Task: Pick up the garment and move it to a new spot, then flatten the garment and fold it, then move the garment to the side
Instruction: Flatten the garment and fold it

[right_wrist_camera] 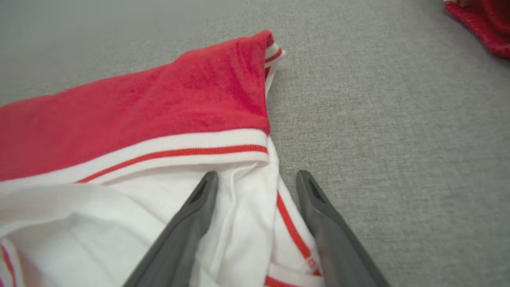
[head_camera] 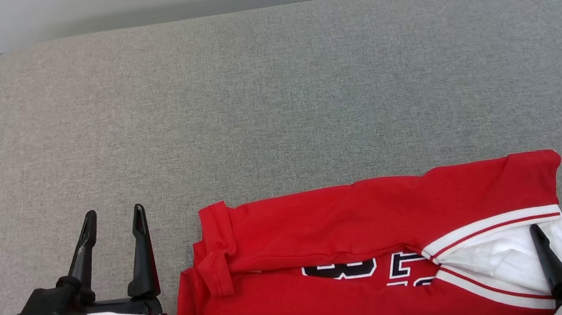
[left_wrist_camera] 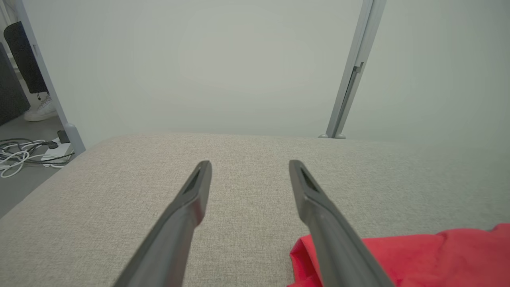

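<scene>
Looks like a lab or test room: grey cloth-covered tabletop, bare pale wall, metal frame post, loose cables tangled on the floor.

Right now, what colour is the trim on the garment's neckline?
White trim with a thin red stripe on the red garment; clearest in the right wrist view.

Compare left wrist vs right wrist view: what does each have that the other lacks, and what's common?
Left wrist: the left pincer open over bare grey surface, a pale wall, a grey post, loose cables, and just a red corner of the garment. Right wrist: the right pincer open over the garment's white lining, plus its red-striped white trim. Shared: the red garment, the grey surface, and an open pincer.
</scene>
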`<state>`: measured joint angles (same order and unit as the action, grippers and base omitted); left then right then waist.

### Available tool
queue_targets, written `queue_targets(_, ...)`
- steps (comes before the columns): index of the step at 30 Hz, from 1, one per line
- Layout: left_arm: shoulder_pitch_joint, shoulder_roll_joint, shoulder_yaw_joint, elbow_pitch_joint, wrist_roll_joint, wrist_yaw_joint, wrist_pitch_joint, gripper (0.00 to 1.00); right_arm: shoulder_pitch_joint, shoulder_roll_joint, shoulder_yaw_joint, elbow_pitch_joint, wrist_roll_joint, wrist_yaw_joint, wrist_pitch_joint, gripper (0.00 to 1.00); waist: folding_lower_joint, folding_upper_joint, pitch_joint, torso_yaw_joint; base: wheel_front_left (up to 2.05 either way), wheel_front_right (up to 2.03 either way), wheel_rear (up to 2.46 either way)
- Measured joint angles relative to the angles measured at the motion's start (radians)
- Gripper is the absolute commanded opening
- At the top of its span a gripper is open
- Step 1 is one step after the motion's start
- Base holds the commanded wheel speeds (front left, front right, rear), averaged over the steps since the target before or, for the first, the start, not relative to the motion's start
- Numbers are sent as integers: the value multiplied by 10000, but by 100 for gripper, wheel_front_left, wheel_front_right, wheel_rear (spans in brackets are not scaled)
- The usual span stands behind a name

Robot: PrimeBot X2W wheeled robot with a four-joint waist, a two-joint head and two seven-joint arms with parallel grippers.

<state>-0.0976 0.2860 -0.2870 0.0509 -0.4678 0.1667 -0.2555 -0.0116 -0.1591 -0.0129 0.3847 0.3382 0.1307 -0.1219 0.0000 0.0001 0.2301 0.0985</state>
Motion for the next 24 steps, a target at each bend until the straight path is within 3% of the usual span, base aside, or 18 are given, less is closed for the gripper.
queue_targets(4, -134, -42, -2, 109, 0, -61, -4, 100, -206, -52, 270, 353, 360, 0, 253, 100, 0, 0, 76, 2, 0, 0, 0)
queue_targets(5, -134, -42, -2, 109, 0, -61, -4, 100, -206, -52, 270, 353, 360, 0, 253, 96, 0, 0, 76, 2, 0, 0, 0)
queue_targets(6, -134, -44, 0, 130, 0, -71, -6, 100, -252, -69, 293, 399, 403, 0, 347, 39, 0, 0, 81, -12, 0, 0, 0)
queue_targets(7, -135, -40, 8, 148, 0, -73, -10, 100, -298, -84, 343, 431, 468, 0, 433, 0, 0, 0, 88, -29, 0, 0, 0)
queue_targets(17, -264, -15, 102, 357, 13, -88, -33, 100, -457, -309, 470, 347, 819, 59, 614, 0, 0, 0, 49, -251, 0, 0, 0)
queue_targets(24, -263, -29, 169, 430, 13, -130, -44, 100, -320, -1237, -313, 94, 941, 27, 704, 0, 0, 0, -64, -456, 0, 0, 0)
